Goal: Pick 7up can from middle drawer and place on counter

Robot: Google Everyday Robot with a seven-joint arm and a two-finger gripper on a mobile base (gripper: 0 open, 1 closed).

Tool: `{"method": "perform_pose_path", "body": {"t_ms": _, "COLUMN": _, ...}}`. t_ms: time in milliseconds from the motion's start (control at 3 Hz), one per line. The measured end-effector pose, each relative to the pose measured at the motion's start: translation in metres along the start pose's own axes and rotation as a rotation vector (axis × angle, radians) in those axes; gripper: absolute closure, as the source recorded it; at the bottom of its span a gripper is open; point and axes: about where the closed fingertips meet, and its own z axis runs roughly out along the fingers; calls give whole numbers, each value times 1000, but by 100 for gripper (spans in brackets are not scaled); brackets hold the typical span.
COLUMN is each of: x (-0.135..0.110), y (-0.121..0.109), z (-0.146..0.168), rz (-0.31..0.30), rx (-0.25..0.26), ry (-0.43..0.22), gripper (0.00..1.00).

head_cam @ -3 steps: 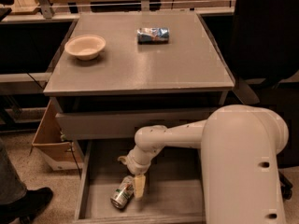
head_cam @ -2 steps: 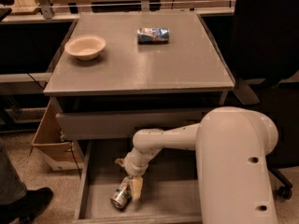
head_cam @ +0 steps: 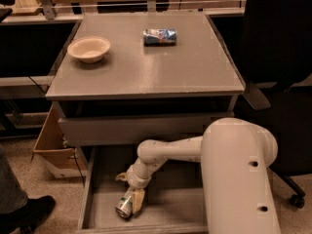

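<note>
The 7up can (head_cam: 126, 204) lies on its side on the floor of the open middle drawer (head_cam: 168, 206), near its front left, shiny end toward the camera. My gripper (head_cam: 129, 194) reaches down into the drawer from the white arm (head_cam: 170, 152), right at the can, with one pale finger (head_cam: 138, 200) along the can's right side. The grey counter (head_cam: 146, 67) is above the drawer.
On the counter stand a beige bowl (head_cam: 89, 48) at the left and a blue-and-white can (head_cam: 159, 36) lying at the back. A cardboard box (head_cam: 52, 145) sits on the floor to the left. A black chair (head_cam: 278, 57) stands at the right. A shoe (head_cam: 24, 213) shows at lower left.
The arm has shifted a little to the left and down, bringing the gripper closer onto the can. The can has stayed in place.
</note>
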Motion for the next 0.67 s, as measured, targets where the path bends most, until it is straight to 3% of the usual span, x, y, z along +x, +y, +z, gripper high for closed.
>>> {"method": "perform_pose_path", "body": {"t_ms": 333, "x": 0, "y": 4, "z": 9, "rz": -15, "rx": -8, "ry": -33, "gripper": 48}}
{"method": "perform_pose_path", "body": {"t_ms": 667, "x": 0, "y": 5, "z": 8, "rz": -14, "rx": -7, "ry": -41, "gripper": 71}}
